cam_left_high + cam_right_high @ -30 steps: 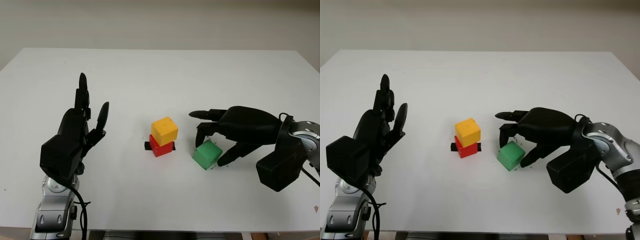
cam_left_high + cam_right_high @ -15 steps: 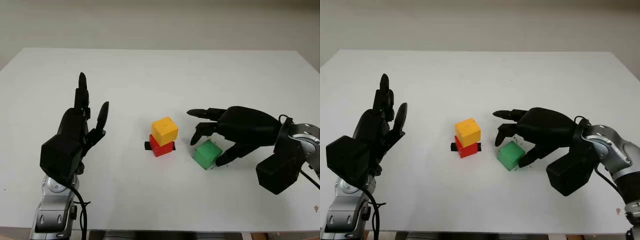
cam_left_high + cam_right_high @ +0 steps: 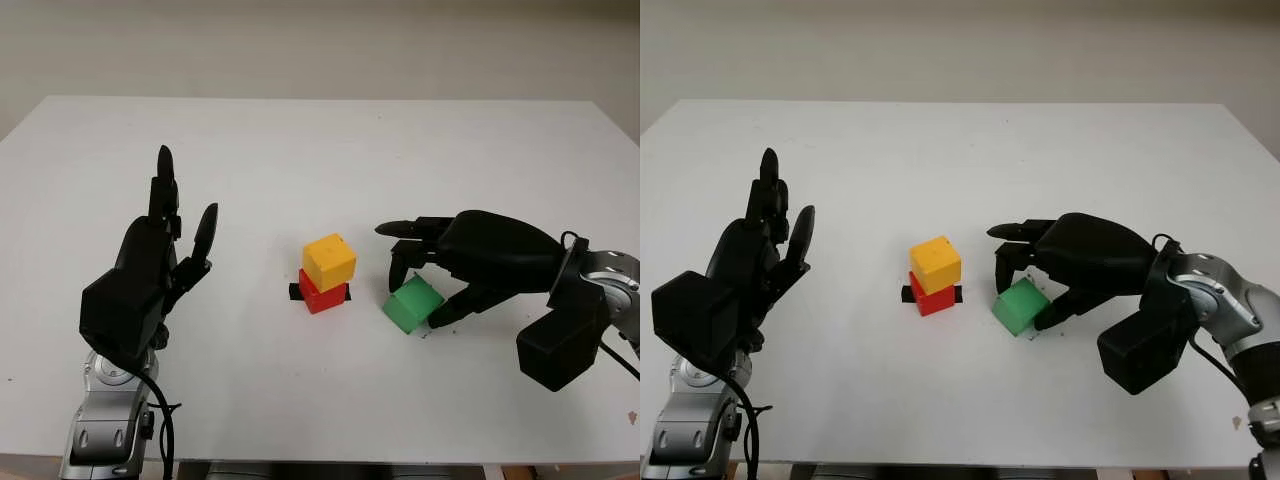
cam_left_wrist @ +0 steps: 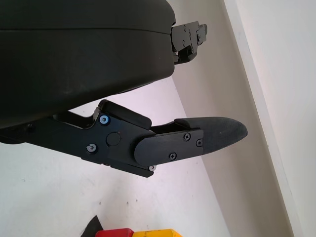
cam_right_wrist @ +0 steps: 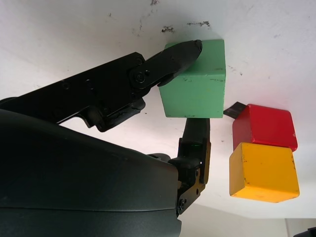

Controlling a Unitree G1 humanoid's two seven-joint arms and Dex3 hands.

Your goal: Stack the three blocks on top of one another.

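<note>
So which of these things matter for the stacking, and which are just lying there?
For the job: green wooden cube, gripped by right hand; yellow wooden cube atop red wooden cube.

Not involved: black tape marker, white table, open left hand.

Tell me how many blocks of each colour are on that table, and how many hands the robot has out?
Yellow block: 1
Red block: 1
Green block: 1
Blocks in total: 3
Robot hands: 2, the left hand open and the right hand closed around the green block
Total: 5
</note>
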